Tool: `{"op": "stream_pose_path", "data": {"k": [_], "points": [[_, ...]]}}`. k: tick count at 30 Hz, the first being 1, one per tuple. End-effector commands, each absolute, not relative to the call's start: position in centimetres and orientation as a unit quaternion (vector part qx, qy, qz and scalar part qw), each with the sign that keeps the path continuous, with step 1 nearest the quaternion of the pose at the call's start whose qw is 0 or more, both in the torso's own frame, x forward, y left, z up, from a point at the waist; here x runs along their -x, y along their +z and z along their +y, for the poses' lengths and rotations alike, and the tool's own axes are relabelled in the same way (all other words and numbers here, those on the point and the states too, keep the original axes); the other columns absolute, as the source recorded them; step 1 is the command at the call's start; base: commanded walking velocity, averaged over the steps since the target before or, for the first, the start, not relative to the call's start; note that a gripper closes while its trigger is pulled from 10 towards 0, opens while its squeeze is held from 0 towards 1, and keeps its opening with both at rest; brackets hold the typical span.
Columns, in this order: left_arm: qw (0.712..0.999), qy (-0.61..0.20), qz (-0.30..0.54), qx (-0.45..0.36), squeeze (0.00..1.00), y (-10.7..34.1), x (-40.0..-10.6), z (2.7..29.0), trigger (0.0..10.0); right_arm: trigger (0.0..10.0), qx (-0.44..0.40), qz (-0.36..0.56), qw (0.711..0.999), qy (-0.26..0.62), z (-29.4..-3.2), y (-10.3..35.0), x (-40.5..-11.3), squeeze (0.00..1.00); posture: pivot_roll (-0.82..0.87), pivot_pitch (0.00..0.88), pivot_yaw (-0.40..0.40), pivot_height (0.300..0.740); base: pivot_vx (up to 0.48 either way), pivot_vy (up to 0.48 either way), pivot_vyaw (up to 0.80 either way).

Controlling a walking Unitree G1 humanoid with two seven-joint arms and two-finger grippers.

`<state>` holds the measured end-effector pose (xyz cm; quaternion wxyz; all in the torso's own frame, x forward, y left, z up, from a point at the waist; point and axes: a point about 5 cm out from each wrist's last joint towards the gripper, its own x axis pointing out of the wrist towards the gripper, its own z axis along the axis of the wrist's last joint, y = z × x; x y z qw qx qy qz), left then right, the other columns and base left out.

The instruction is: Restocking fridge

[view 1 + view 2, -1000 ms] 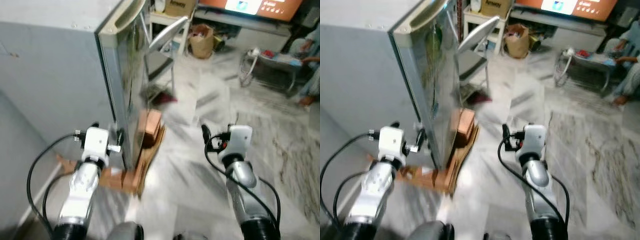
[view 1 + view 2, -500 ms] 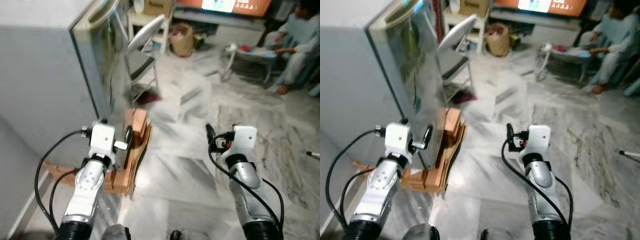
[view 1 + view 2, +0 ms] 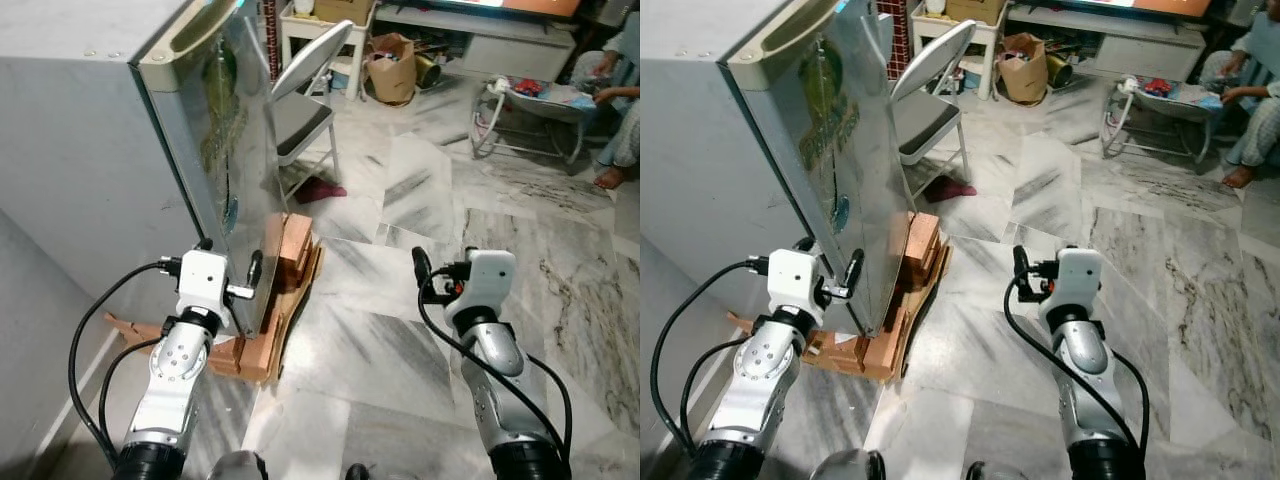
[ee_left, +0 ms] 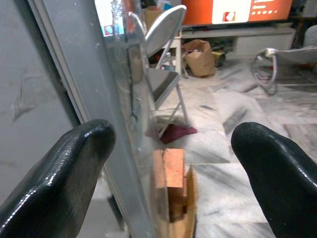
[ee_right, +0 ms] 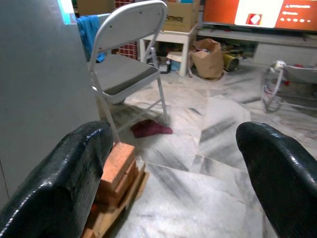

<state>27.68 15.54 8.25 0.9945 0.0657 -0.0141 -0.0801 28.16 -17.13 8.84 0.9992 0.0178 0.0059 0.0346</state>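
The grey fridge [image 3: 100, 150] stands on my left with its glossy door [image 3: 830, 170] shut, raised on bricks [image 3: 290, 250] and a flat board. My left gripper [image 3: 229, 258] is open at the door's lower free edge. In the left wrist view its two black fingers [image 4: 74, 168] straddle that edge, one on the grey side wall's side, one in front of the door. My right gripper [image 3: 440, 265] hangs open over the marble floor to the right of the fridge, holding nothing.
A grey folding chair [image 3: 305, 90] stands just beyond the fridge, with a red cloth [image 3: 318, 190] on the floor under it. Further back are a paper bag [image 3: 393, 68], a low wire-framed seat [image 3: 530, 110] and a seated person [image 3: 620, 110]. Open marble floor [image 3: 400, 330] lies ahead.
The whole picture swung and the blur has gone, so the camera moved and steadied. Both arms keep about the same pose, with the left gripper still at the door's lower edge.
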Motion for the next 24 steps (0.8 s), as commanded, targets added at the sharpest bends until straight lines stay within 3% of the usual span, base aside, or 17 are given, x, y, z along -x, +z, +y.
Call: {"op": "stream_pose_path", "data": {"k": [1, 14, 24], "points": [[0.995, -0.069, -0.011, -0.069, 0.00, 8.2, -27.6, 15.6, 10.0, 10.0, -0.015, 0.005, 0.999, 0.030, -17.5, 9.0, -28.1, 0.00, 0.07, 0.063, -0.038, 0.740, 0.000, 0.000, 0.00], [0.998, 0.001, 0.000, -0.064, 0.00, 8.0, -28.7, 17.8, 10.0, 10.0, -0.015, 0.018, 0.999, 0.044, -17.4, 8.6, -27.6, 0.00, 0.06, 0.079, -0.048, 0.740, 0.000, 0.000, 0.00], [0.998, 0.001, -0.008, -0.065, 0.00, 8.5, -30.0, 18.0, 10.0, 10.0, -0.015, 0.025, 0.999, 0.042, -17.5, 8.5, -27.3, 0.00, 0.06, 0.089, -0.048, 0.740, 0.000, 0.000, 0.00]]}}
